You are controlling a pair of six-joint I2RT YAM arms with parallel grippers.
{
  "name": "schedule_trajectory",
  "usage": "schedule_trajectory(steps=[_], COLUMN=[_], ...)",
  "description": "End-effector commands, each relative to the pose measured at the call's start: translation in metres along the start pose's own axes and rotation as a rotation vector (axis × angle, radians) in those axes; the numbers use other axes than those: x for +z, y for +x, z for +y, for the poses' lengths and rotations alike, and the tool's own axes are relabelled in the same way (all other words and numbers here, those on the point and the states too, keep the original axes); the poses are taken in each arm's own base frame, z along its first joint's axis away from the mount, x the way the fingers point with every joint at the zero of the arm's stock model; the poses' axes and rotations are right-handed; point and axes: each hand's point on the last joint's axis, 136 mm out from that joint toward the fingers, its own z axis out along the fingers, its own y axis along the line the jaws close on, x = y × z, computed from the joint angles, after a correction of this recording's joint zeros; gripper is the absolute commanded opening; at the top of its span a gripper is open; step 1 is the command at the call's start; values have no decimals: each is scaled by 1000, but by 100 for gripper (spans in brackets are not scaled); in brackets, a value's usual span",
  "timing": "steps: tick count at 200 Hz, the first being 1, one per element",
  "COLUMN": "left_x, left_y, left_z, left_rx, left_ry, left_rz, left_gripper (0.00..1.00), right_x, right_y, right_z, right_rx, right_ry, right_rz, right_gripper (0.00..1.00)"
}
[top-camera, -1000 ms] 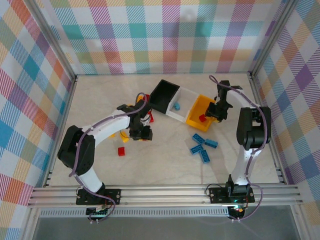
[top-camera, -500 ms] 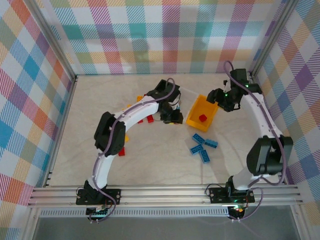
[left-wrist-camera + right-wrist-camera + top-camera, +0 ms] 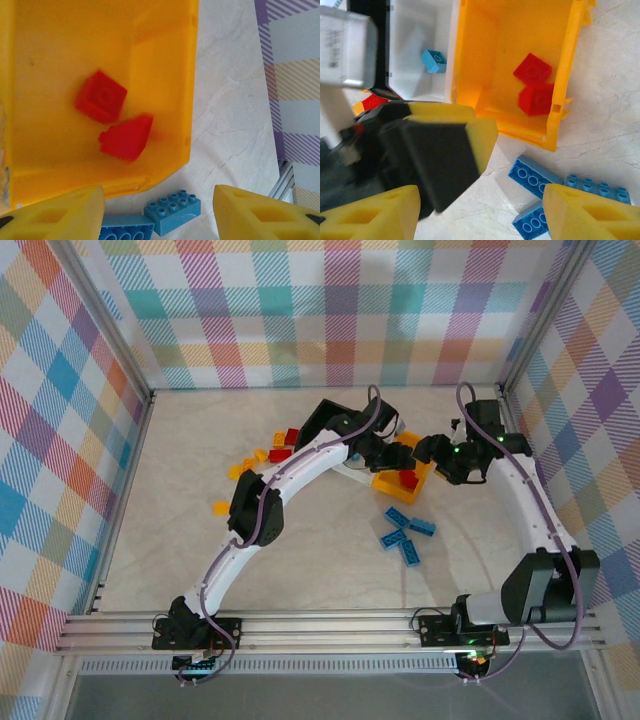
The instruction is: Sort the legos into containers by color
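The orange-yellow bin (image 3: 165, 60) holds two red bricks (image 3: 101, 96). The white bin (image 3: 407, 75) beside it holds one light-blue brick (image 3: 434, 61). Blue bricks (image 3: 408, 533) lie on the cream, marble-veined surface (image 3: 330, 560) at 6 o'clock from the orange-yellow bin; red and orange-yellow bricks (image 3: 280, 452) lie at its 9 o'clock. The left end effector (image 3: 157, 212) and right end effector (image 3: 480, 210) have yellow fingers. Pastel plaid covers the walls (image 3: 300, 310).

White arms (image 3: 300, 465), black joints (image 3: 250, 512), yellow fingers (image 3: 55, 215)

Overhead wide; both wrists close above yellow bin (image 3: 167, 65).
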Motion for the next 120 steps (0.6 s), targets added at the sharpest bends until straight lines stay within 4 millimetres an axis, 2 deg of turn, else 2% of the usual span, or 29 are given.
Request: schedule_trajectory(steps=[1, 18, 45, 77, 92, 120], left_x=[-3, -15, -48, -96, -119, -151], left_y=[0, 1, 9, 32, 45, 73], left_z=[-9, -9, -1, 30, 44, 74], left_rx=[2, 23, 55, 98, 96, 54], left_ry=[18, -10, -113, -302, -349, -399], left_rz=[1, -4, -14, -19, -32, -32], left_gripper=[61, 62, 63, 66, 68, 70], right_x=[-14, -21, -27, -8, 8, 37], right_y=[9, 26, 77, 131, 144, 135], right_z=[-9, -28, -70, -105, -114, -118], right_rx=[11, 36, 175, 352, 410, 410], right_ry=[36, 134, 310, 352, 349, 336], right_rz=[-11, 40, 175, 241, 273, 283], right_gripper=[67, 67, 67, 71, 72, 72])
